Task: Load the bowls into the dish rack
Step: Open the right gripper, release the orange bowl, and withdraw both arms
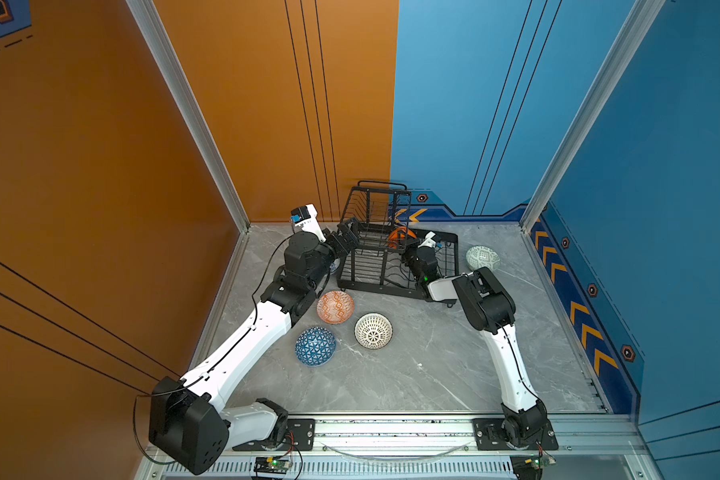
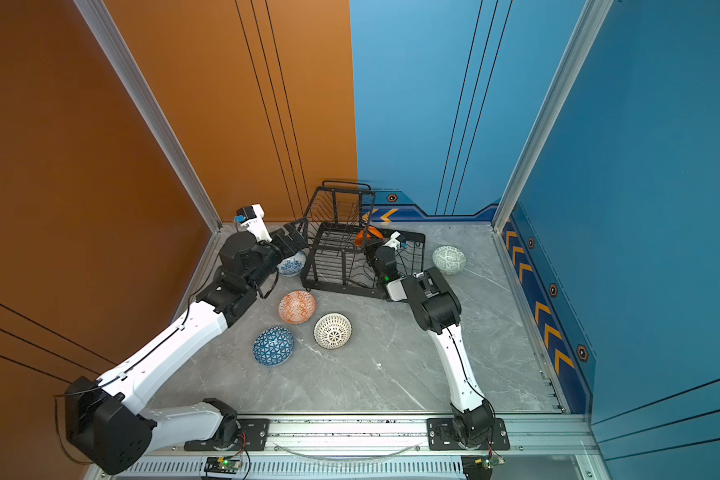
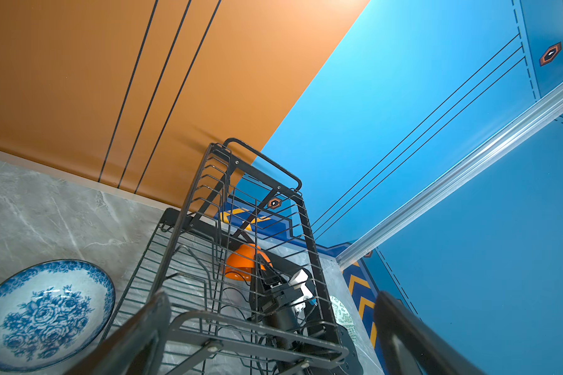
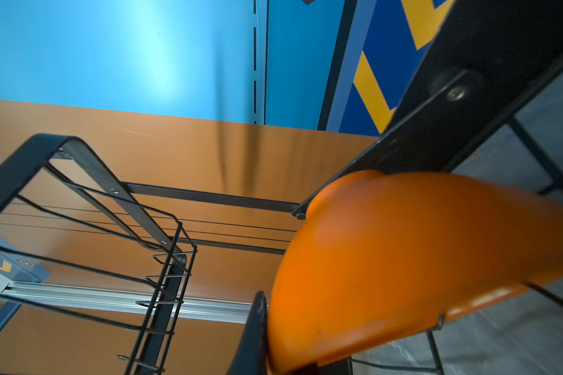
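We had the right gripper [image 1: 405,246] clenched on the rim of the orange bowl [image 4: 403,259], reaching into the rack [image 1: 379,289], with the bowl tipped up on edge low over the base wires beside the raised tier. We judged the tilt was meant to let it stand in a slot rather than lie flat and take up room. The left gripper [image 3: 273,324] stood with jaws wide apart and grasping nothing, its fingers [image 3: 143,328] straddling the near end of the rack's frame. It was likely there to steady the light wire frame against a push from the right gripper, though we could not tell whether it touched the wires. Five bowls waited on the table [image 1: 433,374]: the floral bowl [image 3: 43,315] just beside the rack by the left gripper, the green bowl [image 1: 482,257] near the rack's other end, and the patterned bowl [image 1: 335,306], dotted bowl [image 1: 373,330] and triangle bowl [image 1: 315,346] grouped in front. So we counted one of six as nearly loaded. We found no brand or readable writing: only hexagon emblems [image 1: 422,198] and yellow chevrons [image 1: 578,311] showed along the blue wall [image 1: 599,124], and a blue tag [image 1: 296,218] by the left gripper was too small to read
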Available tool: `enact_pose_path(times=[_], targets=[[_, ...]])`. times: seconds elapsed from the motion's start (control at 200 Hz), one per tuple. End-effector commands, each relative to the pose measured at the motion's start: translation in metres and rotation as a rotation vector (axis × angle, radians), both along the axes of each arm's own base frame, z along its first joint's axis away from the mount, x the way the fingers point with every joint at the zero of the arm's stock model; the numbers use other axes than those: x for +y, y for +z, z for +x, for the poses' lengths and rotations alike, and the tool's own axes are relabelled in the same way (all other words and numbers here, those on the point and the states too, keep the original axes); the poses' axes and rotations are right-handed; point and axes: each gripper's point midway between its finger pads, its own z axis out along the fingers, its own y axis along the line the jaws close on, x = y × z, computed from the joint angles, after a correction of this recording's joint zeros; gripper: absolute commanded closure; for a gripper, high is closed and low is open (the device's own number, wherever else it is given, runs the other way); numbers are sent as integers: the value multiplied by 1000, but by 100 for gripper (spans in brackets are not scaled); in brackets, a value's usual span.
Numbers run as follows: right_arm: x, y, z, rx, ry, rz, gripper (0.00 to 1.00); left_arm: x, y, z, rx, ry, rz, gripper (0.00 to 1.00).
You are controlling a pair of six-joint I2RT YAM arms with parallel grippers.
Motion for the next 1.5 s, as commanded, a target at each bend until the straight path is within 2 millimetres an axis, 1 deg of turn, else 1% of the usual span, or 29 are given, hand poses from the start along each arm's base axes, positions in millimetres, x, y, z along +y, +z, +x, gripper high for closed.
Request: enact_pose_path(times=[0.0, 0.105, 0.25, 0.305, 0.4, 0.606, 0.791, 0.851, 0.951, 1.001, 1.086, 1.196, 1.326, 1.371, 1.396, 1.451, 1.486, 1.491, 1.496], targets=[[-2, 14, -4, 16, -31, -39, 100, 2, 12, -5, -36, -7, -12, 2], [0, 17, -5, 44, -32, -65, 100, 3, 12, -7, -39, -4, -9, 2], [2, 15, -4, 90, -36, -72, 100, 3, 12, -7, -41, -4, -8, 2], [3, 13, -4, 110, -34, -75, 94, 5, 14, -8, -44, 1, -8, 2], [6, 15, -2, 109, -32, -68, 87, 5, 15, -9, -48, 3, -6, 2], [9, 22, -1, 111, -27, -51, 80, 6, 14, -9, -46, 5, -4, 2], [10, 37, -2, 88, -26, -60, 78, 5, 15, -10, -49, 3, -5, 2], [9, 42, -3, 82, -24, -66, 75, 6, 15, -11, -50, 4, -3, 2], [8, 48, -5, 73, -19, -63, 71, 6, 15, -11, -52, 5, -1, 2], [7, 51, -5, 66, -17, -60, 68, 5, 15, -11, -52, 5, 0, 2], [4, 54, -8, 66, -12, -54, 60, 5, 15, -11, -53, 7, 2, 2], [-5, 56, -14, 80, -25, -56, 54, 7, 16, -11, -55, 13, 0, 2], [-19, 50, -26, 119, -43, -75, 41, 11, 18, -14, -49, 26, -8, 2], [-25, 51, -29, 124, -51, -79, 35, 12, 18, -15, -45, 29, -10, 2], [-27, 53, -31, 119, -49, -77, 33, 13, 18, -15, -43, 33, -11, 2], [-33, 53, -36, 123, -50, -79, 29, 15, 17, -16, -35, 38, -16, 2], [-36, 45, -38, 138, -51, -86, 26, 16, 16, -17, -32, 39, -20, 2], [-36, 54, -39, 126, -51, -80, 26, 16, 16, -17, -31, 40, -21, 2], [-37, 58, -40, 121, -52, -78, 25, 16, 16, -17, -29, 40, -22, 2]])
